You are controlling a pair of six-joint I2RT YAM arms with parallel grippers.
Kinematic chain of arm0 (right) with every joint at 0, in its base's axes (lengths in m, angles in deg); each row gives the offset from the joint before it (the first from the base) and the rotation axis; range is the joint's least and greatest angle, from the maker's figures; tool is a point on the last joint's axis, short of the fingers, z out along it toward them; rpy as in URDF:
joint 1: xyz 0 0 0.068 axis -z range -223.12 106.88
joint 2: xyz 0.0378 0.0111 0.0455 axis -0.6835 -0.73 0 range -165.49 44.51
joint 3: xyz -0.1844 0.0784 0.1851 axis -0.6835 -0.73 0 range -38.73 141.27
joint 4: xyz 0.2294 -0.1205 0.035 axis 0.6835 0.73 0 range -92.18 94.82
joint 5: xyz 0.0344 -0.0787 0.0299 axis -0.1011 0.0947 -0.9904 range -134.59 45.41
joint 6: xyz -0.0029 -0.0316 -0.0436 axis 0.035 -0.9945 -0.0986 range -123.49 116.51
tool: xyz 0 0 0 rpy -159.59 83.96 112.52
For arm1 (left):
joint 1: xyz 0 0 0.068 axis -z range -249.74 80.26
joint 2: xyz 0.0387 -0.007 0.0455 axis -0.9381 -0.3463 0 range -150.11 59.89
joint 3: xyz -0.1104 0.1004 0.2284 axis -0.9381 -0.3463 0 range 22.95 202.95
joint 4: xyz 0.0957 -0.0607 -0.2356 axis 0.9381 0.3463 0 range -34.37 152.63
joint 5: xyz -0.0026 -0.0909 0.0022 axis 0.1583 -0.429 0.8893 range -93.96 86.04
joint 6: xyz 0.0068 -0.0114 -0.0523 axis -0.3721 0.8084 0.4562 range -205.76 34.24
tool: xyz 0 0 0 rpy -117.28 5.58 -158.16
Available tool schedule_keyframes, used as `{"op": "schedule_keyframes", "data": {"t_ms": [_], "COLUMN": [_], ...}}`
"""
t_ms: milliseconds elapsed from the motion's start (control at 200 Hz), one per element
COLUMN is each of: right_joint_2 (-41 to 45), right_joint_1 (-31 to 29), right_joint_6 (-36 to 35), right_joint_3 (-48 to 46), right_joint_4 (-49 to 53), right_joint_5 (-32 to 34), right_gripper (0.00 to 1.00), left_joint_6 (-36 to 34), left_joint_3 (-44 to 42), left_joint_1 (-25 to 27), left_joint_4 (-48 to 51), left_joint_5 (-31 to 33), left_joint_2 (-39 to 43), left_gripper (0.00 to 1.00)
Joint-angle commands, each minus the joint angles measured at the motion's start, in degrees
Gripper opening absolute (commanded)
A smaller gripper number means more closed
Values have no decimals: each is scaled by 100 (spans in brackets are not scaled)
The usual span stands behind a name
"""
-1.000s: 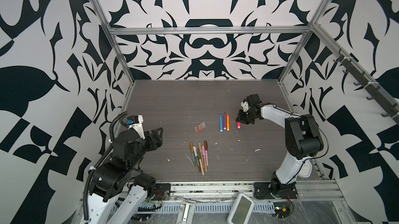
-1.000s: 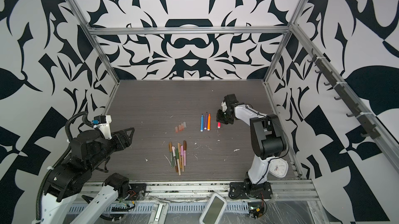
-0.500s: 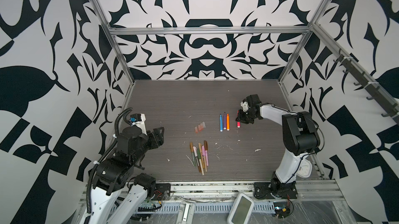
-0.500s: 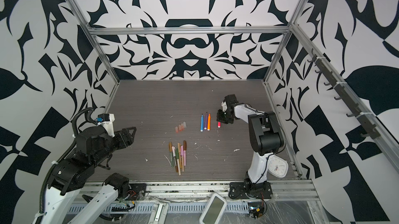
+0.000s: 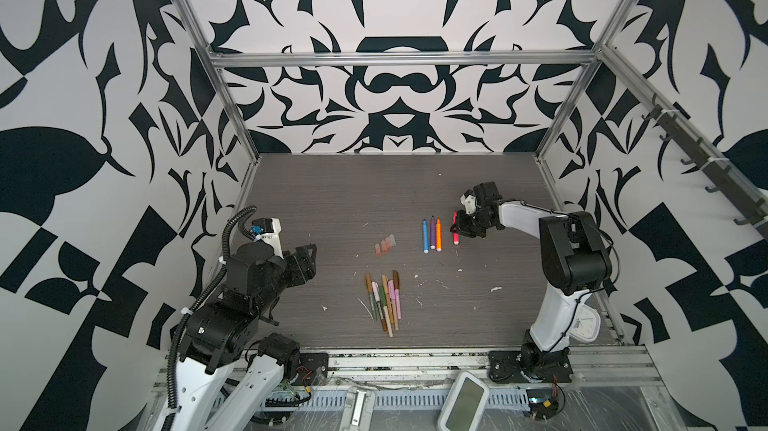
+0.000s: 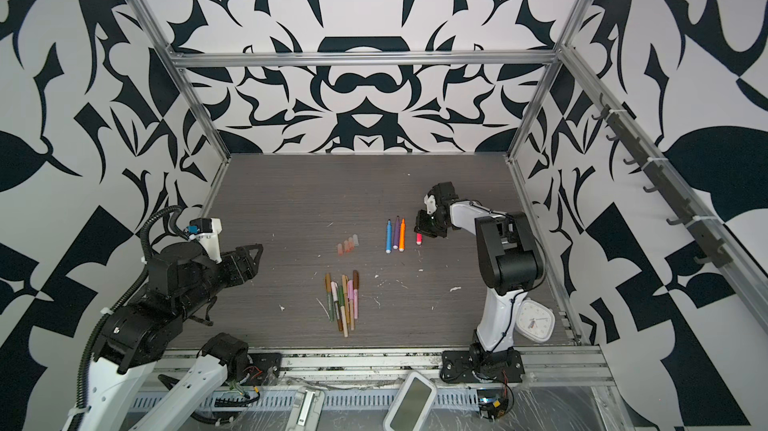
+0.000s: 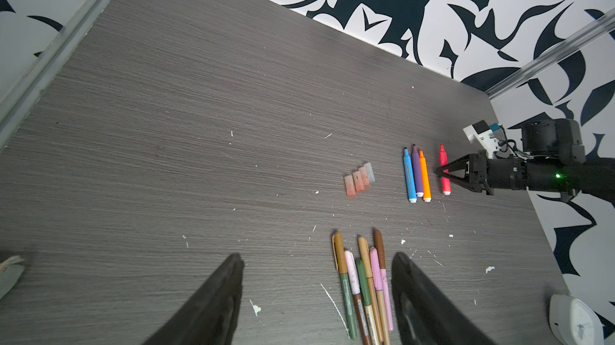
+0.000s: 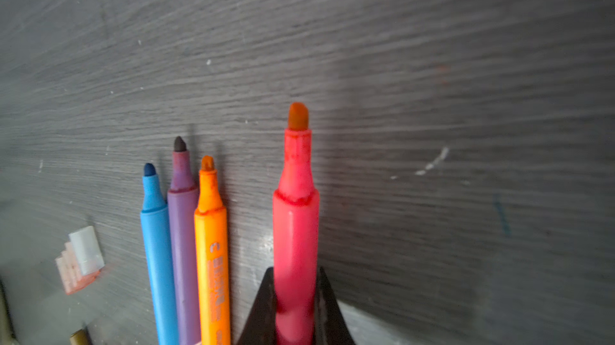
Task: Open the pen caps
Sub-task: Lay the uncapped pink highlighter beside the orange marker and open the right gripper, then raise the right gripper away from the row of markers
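Several loose translucent pinkish pen caps (image 5: 384, 244) (image 6: 348, 244) (image 7: 359, 180) (image 8: 80, 260) lie side by side mid-table. In front of them is a bundle of capped pens (image 5: 385, 302) (image 6: 343, 302) (image 7: 362, 280) with brown, tan, pink and olive caps. My right gripper (image 5: 459, 227) (image 6: 420, 226) (image 7: 441, 172) (image 8: 295, 271) is shut on an uncapped red marker (image 5: 455, 230) (image 8: 296, 210), low at the table. It is just right of the uncapped blue, purple and orange markers (image 5: 432, 235) (image 8: 183, 243). My left gripper (image 5: 307, 252) (image 6: 255, 250) (image 7: 317, 256) hangs open and empty at the left, short of the bundle.
A white clock (image 5: 586, 321) (image 6: 536, 321) (image 7: 575, 320) lies by the right arm's base. White scraps (image 5: 494, 289) are scattered over the dark wood table (image 5: 332, 200). Patterned walls and metal frame posts close in three sides. A white device (image 5: 463, 406) sits off the front edge.
My left arm has barely shifted, with its jaws still open. The right arm's elbow has shifted a little. The red marker stays gripped in nearly the same place.
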Motion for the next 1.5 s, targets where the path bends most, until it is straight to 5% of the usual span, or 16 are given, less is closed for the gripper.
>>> {"op": "schedule_keyframes", "data": {"t_ms": [0, 215, 400, 525, 1160, 1495], "right_joint_2": [-82, -76, 50, 285, 1763, 2053], "right_joint_1": [6, 2, 11, 5, -5, -16], "right_joint_6": [76, 229, 313, 291, 326, 423], "right_joint_3": [29, -177, -400, -580, -1322, -1482], "right_joint_4": [-39, -237, -457, -552, -950, -1110], "right_joint_5": [-369, -725, -901, -747, 110, 208], "right_gripper": [0, 3, 34, 46, 47, 45], "left_joint_6": [20, 28, 120, 33, 82, 333], "left_joint_3": [-33, -42, -35, 66, 765, 752], "left_joint_1": [-4, -10, -8, -7, -8, -4], "left_joint_4": [105, 88, 58, -57, -3697, -4154], "left_joint_5": [-66, -73, -80, 4, -167, -42], "left_joint_2": [-12, 23, -83, -330, -3023, -3617], "left_gripper": [73, 73, 73, 73, 74, 74]}}
